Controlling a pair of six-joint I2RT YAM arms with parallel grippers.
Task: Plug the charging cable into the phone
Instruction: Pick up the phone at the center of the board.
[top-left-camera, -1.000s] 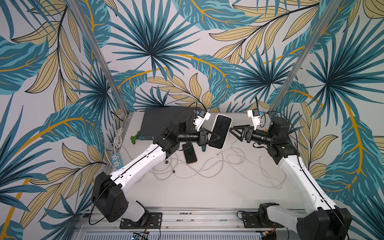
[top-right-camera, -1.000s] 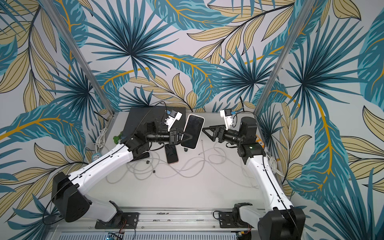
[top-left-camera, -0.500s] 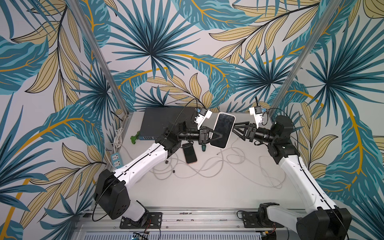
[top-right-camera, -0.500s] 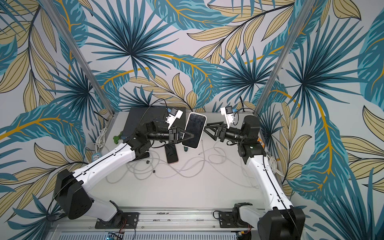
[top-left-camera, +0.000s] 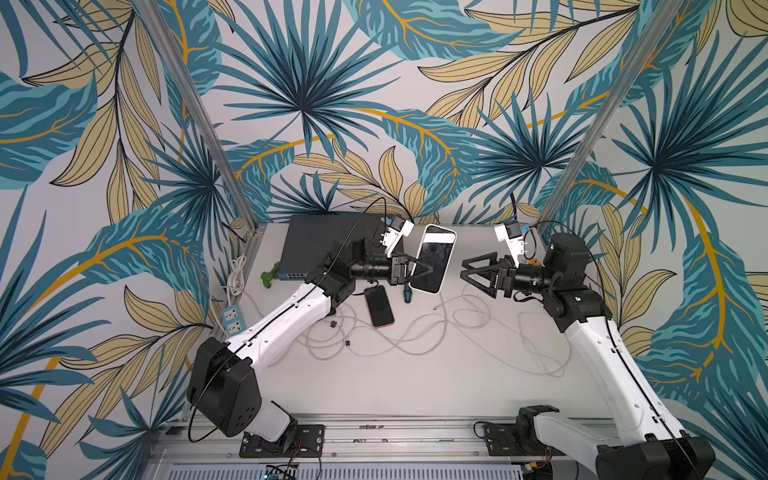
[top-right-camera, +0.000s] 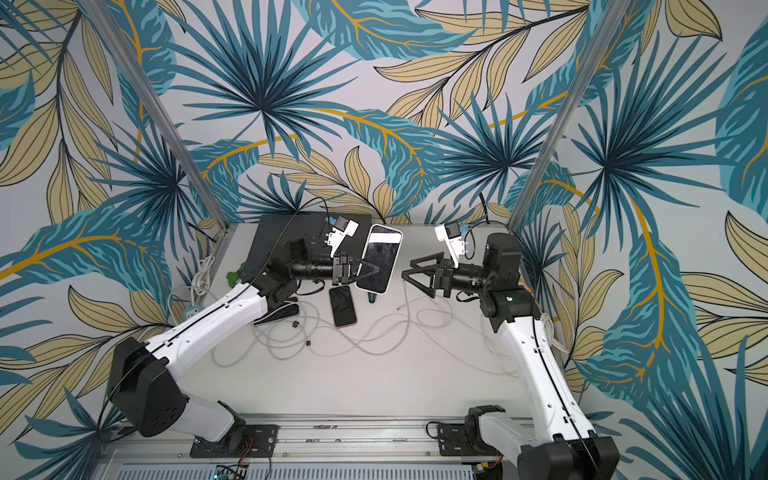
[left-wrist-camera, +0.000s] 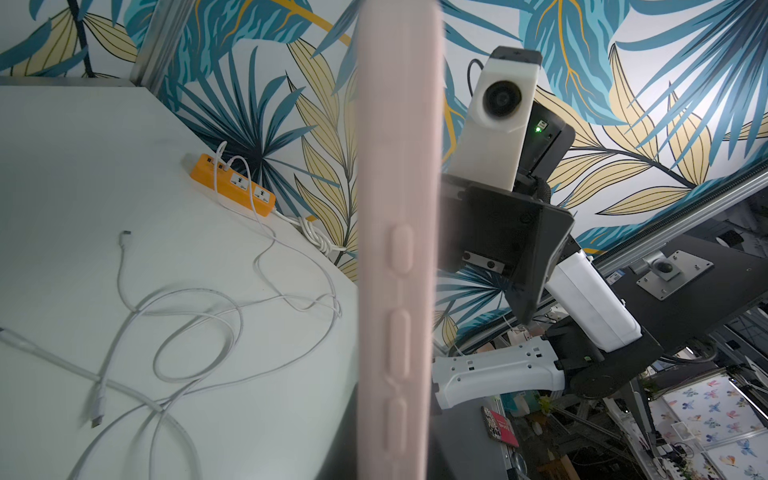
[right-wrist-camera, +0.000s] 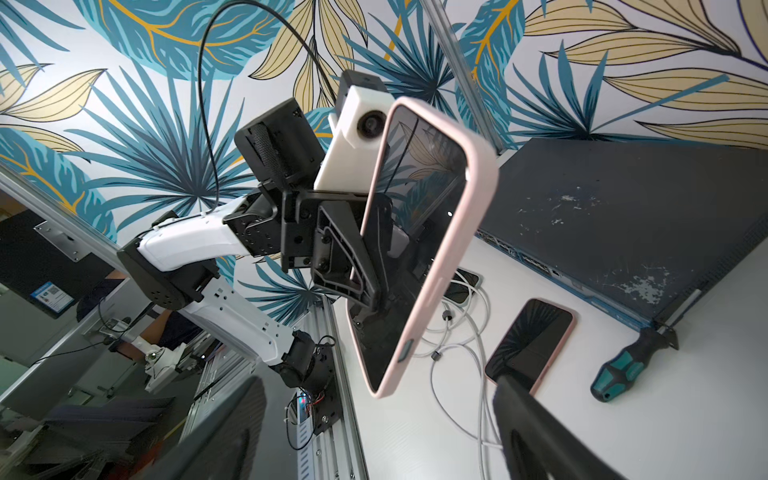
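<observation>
Phone (top-left-camera: 434, 257) is up off the table (top-left-camera: 415, 382), clamped in your left gripper (top-left-camera: 428, 272), centre far. Your right gripper (top-left-camera: 462, 270) gapes empty just right of it, not touching. Charging cable (left-wrist-camera: 123, 245) lies loose on the table, not yet picked up. Grabbing the plug and inserting it both remain.

Black network switch (top-left-camera: 309, 243), teal-handled screwdriver (right-wrist-camera: 623, 370) just beside it, orange power strip (left-wrist-camera: 232, 185) well apart.

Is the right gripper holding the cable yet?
No: the right gripper stands open and empty, apart from the phone, and the cable lies loose on the table.
</observation>
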